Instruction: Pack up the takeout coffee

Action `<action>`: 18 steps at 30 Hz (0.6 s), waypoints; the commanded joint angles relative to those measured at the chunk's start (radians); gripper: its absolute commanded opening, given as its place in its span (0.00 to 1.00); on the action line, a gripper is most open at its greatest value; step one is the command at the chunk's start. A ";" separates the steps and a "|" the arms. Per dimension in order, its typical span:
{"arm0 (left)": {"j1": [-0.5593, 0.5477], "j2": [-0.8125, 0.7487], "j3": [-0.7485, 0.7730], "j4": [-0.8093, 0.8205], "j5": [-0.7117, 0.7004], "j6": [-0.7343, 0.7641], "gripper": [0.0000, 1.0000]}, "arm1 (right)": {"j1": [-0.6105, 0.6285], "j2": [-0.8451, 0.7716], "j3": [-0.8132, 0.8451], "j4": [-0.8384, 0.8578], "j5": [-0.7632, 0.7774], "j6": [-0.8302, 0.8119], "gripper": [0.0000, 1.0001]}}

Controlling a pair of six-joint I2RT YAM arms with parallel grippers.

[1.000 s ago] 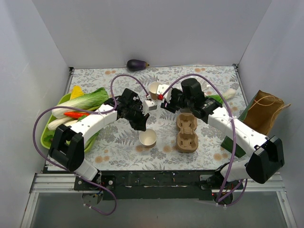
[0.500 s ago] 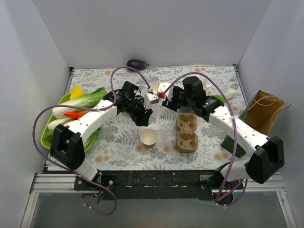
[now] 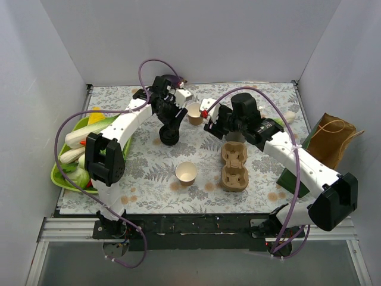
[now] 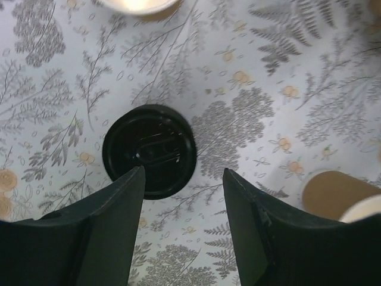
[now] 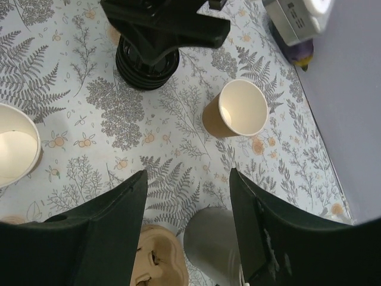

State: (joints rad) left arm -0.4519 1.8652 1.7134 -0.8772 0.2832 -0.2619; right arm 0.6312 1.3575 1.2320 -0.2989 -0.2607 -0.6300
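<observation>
the left gripper (image 4: 183, 174) has swung away from the table's middle and is now hanging, fingers spread, over the stack of black lids (image 4: 149, 149), so lidding is probably coming next. the right gripper (image 5: 187, 176) is gaping empty. no lidded takeout coffee is showing: the far tan cup (image 3: 194, 113) and the near tan cup (image 3: 186, 173) are standing open. no writing is readable.

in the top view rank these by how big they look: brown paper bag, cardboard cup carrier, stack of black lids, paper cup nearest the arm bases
1. brown paper bag
2. cardboard cup carrier
3. near paper cup and stack of black lids: these look about alike, so they are not ranked against each other.
</observation>
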 commanded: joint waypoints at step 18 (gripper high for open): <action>0.042 0.141 0.080 -0.111 0.056 0.018 0.50 | -0.125 0.003 0.049 -0.063 -0.040 0.211 0.66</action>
State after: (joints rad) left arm -0.4046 1.9949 1.7554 -0.9661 0.3065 -0.2504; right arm 0.5079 1.3636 1.2625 -0.3687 -0.2722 -0.4488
